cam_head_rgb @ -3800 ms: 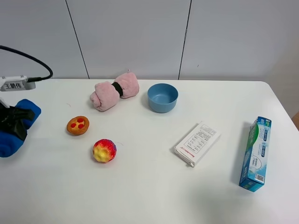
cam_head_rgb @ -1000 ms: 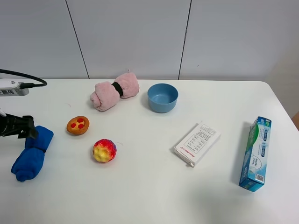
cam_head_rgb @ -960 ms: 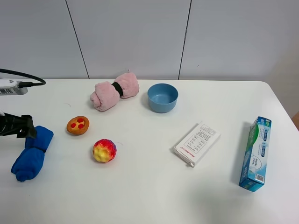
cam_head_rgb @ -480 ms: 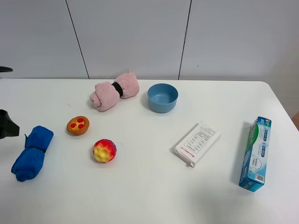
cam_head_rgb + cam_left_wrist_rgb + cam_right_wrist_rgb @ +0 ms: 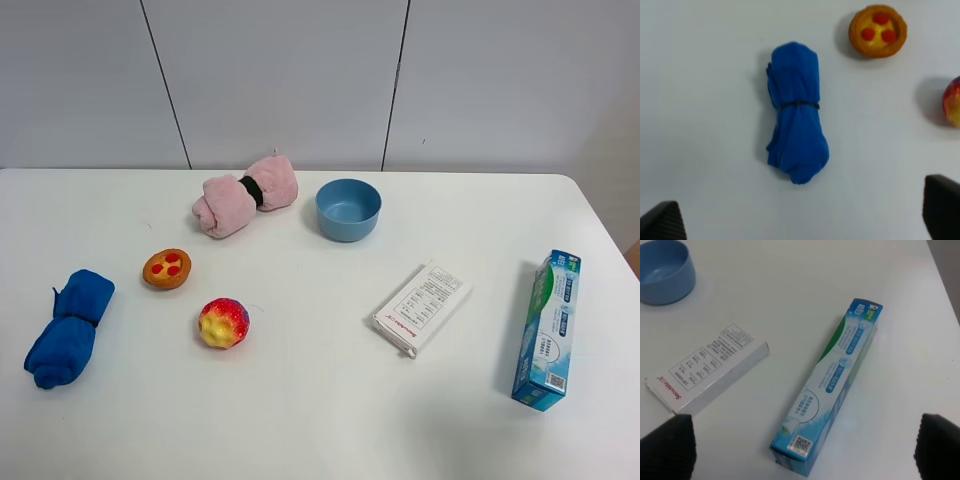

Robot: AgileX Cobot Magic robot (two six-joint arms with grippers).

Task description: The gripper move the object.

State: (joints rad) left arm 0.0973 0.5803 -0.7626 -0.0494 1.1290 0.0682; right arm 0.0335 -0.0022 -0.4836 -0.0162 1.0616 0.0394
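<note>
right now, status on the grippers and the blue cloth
Left gripper open, above the blue cloth, clear of it. Right gripper open, empty. Cloth lies loose on table; tart nearby, not touching.

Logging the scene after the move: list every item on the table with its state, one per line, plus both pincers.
blue cloth roll: tied, lying free
pink towel roll: banded, lying
blue bowl: upright, empty
tart: upright
strawberry toy: resting
white box: flat, closed
toothpaste box: on its side, closed
left pincer: open
right pincer: open

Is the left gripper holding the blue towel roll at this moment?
No, the blue towel roll lies free on the table, with the left gripper's fingertips apart from it.
</note>
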